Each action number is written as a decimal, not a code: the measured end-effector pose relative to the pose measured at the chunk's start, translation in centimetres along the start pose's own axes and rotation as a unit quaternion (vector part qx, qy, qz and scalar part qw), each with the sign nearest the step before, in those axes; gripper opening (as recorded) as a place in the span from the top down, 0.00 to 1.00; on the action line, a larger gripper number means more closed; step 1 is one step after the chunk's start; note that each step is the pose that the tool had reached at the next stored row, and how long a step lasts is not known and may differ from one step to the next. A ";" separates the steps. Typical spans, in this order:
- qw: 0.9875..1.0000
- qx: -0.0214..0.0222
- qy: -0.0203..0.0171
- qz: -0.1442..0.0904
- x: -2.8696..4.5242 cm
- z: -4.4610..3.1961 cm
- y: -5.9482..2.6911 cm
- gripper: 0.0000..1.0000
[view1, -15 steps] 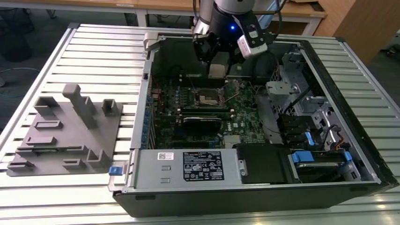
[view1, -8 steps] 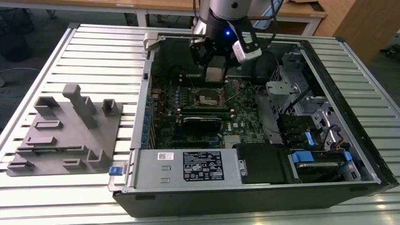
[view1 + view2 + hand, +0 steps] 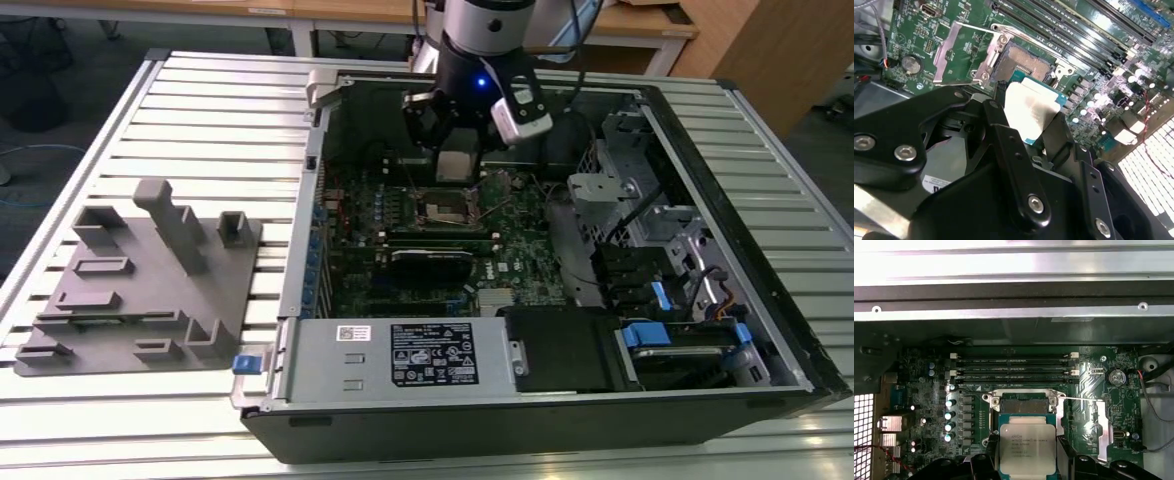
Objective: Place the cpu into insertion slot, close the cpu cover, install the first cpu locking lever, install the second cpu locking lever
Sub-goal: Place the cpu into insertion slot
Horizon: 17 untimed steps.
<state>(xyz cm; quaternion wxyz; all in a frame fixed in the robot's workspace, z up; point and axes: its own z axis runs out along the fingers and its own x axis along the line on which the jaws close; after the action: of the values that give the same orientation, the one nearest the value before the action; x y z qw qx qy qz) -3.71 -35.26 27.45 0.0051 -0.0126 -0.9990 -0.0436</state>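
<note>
A slatted metal bench (image 3: 200, 110) carries an open computer case (image 3: 534, 425) lying on its side, its interior facing up. On the bench at the exterior view's left, just beside the case, sits a grey moulded fixture (image 3: 134, 290) with upright posts and shallow pockets. The green motherboard (image 3: 521, 270) (image 3: 919, 30) (image 3: 919, 390) covers the floor of the case. Along the case's near wall lies a silver power supply box (image 3: 400, 355) with a label on top, and metal drive cages (image 3: 641, 170) fill the side at the exterior view's right.

The arm (image 3: 487, 25) reaches down into the far part of the case, a blue light glowing on its wrist. The black jaws are clamped on the cpu, one finger against each of two opposite edges, as both wrist views show.

Long black memory slots (image 3: 1014, 367) (image 3: 1064, 25) run across the board just beyond the socket. In the second wrist view the cpu cover (image 3: 946, 52) is swung open and lies back on the board beside the socket, green board visible through its cut-out centre. The insertion slot (image 3: 447, 208) (image 3: 1026, 62) (image 3: 1024, 402) stands open, its dark contact bed bare inside the shiny rim.

The cpu (image 3: 455, 167) (image 3: 1031, 107) (image 3: 1027, 447) hangs in the jaws, metal top showing, close above the board at the edge of the insertion slot, near it but not seated
</note>
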 end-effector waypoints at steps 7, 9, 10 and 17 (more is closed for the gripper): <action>1.000 0.000 0.000 0.000 -0.01 1.21 -0.10 0.46; 1.000 0.000 0.000 0.000 -0.01 1.29 -0.11 0.46; 1.000 0.000 0.000 0.003 -0.01 1.35 -0.12 0.46; 0.998 0.000 -0.006 0.066 -0.02 1.91 -0.17 0.46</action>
<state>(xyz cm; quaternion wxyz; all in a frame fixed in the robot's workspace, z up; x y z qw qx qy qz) -3.72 -35.26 25.53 0.0021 -0.0791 -0.9959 -0.0436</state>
